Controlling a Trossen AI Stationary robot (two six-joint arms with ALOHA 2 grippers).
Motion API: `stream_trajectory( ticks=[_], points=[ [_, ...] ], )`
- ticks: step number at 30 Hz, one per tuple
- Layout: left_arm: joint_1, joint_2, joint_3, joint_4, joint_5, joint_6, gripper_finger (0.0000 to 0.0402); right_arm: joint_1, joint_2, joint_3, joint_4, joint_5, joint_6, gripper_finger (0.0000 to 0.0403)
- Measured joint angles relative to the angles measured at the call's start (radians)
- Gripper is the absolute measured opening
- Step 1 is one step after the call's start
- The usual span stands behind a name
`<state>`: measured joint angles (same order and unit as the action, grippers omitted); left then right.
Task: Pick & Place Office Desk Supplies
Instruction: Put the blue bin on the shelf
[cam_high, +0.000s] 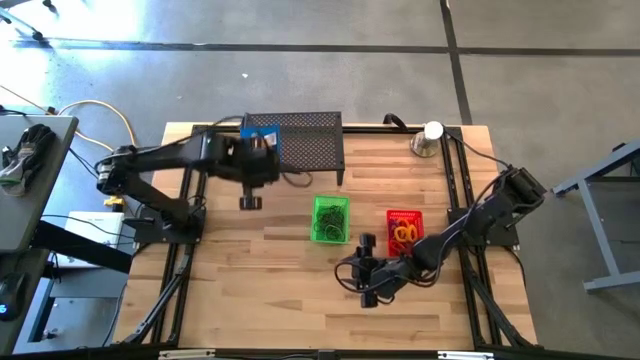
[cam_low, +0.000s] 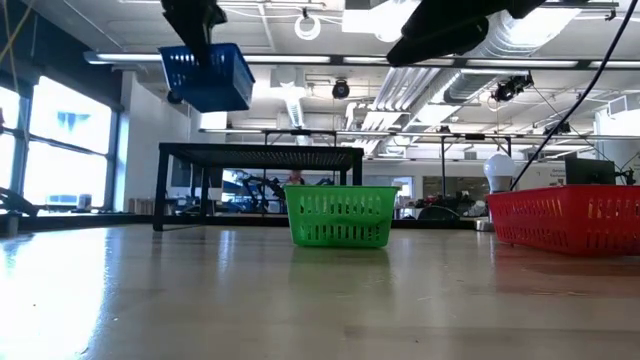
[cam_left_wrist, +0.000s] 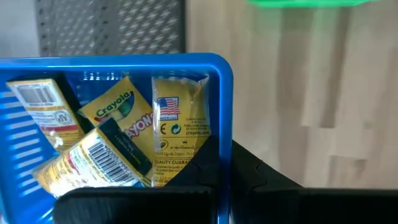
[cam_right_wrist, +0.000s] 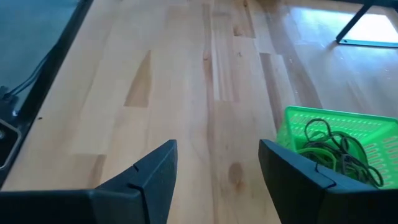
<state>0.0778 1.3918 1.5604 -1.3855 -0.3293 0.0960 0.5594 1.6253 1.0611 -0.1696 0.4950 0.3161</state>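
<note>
Left gripper (cam_high: 262, 152), high view: closed on the rim of the blue basket (cam_high: 262, 134), which hangs above the table's far left part, beside the black mesh shelf (cam_high: 310, 145). Right gripper (cam_high: 366, 270): jaws apart, empty, well above bare wood near the table's (cam_high: 250, 260) front, just in front of the green basket (cam_high: 331, 219) and red basket (cam_high: 404, 230). Silver cup (cam_high: 429, 140) at the far right corner.

Low view: blue basket (cam_low: 207, 76) held clear of the table, tilted; green basket (cam_low: 340, 216) and red basket (cam_low: 570, 218) stand on the wood.

Left wrist view: yellow crayon boxes (cam_left_wrist: 118, 140), several, lie loose and overlapping inside the blue basket (cam_left_wrist: 221, 81); fingers (cam_left_wrist: 205, 168) pinch its wall. Judged light, stiff card, smooth-faced; likely to slide if the basket tips further. Best taken across the narrow sides, one at a time.

Right wrist view: own fingers (cam_right_wrist: 155, 171) spread with nothing between. Green loops (cam_right_wrist: 329, 149) lie tangled in the green basket (cam_right_wrist: 292, 124). Judged soft, stretchy, near weightless; apt to snag on neighbours. Best pinched on a single raised strand.
</note>
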Motion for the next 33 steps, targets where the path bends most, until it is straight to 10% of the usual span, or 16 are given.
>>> stream_trajectory(
  ticks=[12,33],
  points=[
    [0.294,0.005,-0.045,0.094,0.163,0.163,0.0001,-0.039,0.001,0.000,0.000,-0.004,0.000,0.0215],
    [0.319,0.005,-0.217,0.212,0.186,0.228,0.0001,-0.038,0.001,0.000,0.001,-0.005,-0.004,0.0215]
  ],
)
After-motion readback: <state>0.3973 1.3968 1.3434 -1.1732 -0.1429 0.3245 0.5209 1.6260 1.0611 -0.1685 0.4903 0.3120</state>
